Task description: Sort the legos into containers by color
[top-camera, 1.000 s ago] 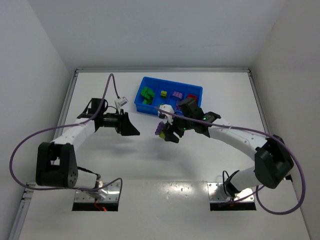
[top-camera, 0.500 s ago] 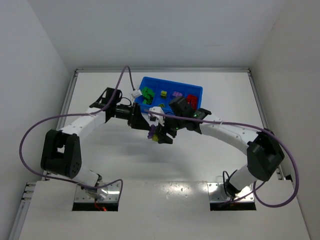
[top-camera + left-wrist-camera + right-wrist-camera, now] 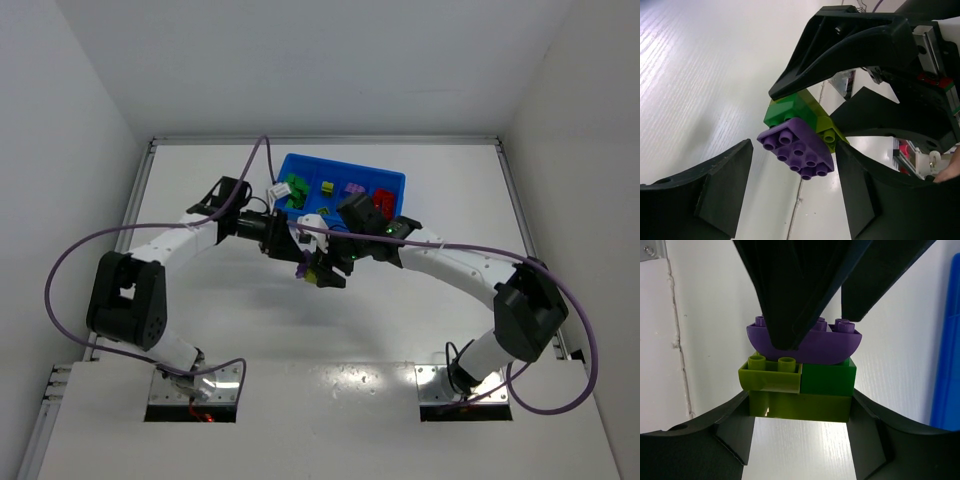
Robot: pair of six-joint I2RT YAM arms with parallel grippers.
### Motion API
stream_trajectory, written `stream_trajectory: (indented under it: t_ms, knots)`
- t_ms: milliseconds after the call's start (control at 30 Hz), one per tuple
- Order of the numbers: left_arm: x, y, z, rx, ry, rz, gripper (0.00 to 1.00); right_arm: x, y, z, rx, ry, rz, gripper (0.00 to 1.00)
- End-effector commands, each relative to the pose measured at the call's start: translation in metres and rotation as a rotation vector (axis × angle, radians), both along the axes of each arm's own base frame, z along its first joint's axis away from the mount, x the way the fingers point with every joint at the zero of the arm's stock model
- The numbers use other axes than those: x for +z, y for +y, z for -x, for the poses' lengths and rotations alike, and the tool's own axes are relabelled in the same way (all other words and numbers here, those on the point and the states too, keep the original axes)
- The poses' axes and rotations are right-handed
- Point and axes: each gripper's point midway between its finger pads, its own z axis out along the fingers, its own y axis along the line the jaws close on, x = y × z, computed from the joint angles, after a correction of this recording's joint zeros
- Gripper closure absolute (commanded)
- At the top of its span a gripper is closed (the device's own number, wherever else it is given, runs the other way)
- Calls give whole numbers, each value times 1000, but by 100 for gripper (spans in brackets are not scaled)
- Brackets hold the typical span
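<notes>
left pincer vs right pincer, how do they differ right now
The right pincer is shut on the lego cluster, its fingers pressed against the yellow-green bottom brick. The left pincer is open, its fingers either side of the purple brick with gaps showing. The right pincer carries the cluster alone; the left pincer holds nothing. Both are black and meet at the same cluster beside the blue tray.

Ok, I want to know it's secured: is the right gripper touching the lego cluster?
Touching. Right wrist view: the right gripper presses both sides of the lego cluster at its yellow-green base.
</notes>
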Motion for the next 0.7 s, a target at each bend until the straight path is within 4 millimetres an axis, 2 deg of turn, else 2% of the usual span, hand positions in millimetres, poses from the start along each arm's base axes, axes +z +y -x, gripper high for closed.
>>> stream_trajectory:
  t_ms: [0, 133, 233, 433, 467, 567, 600, 667]
  knots:
    - [10, -11, -1, -33, -28, 16, 28, 25, 16, -8, 26, -71, -54, 78]
    - [7, -14, 1, -44, -18, 13, 36, 28, 17, -11, 19, -82, -55, 79]
    - [7, -17, 7, -70, -3, 31, 55, 28, 15, -17, -4, -105, -44, 81]
    - [21, -20, 20, -147, 35, 121, 74, 28, 9, -31, -65, -166, -17, 90]
    - [20, -19, 24, -161, 40, 135, 76, 23, 6, -31, -72, -163, -3, 93]
    - [28, -10, 22, -152, 28, 168, 86, 25, -3, -30, -88, -176, -6, 97]
    - [28, -7, 19, -138, 27, 169, 88, 20, -7, -28, -96, -174, 8, 97]
    - [29, 1, 12, -113, 26, 176, 89, 23, -16, -27, -106, -188, 15, 99]
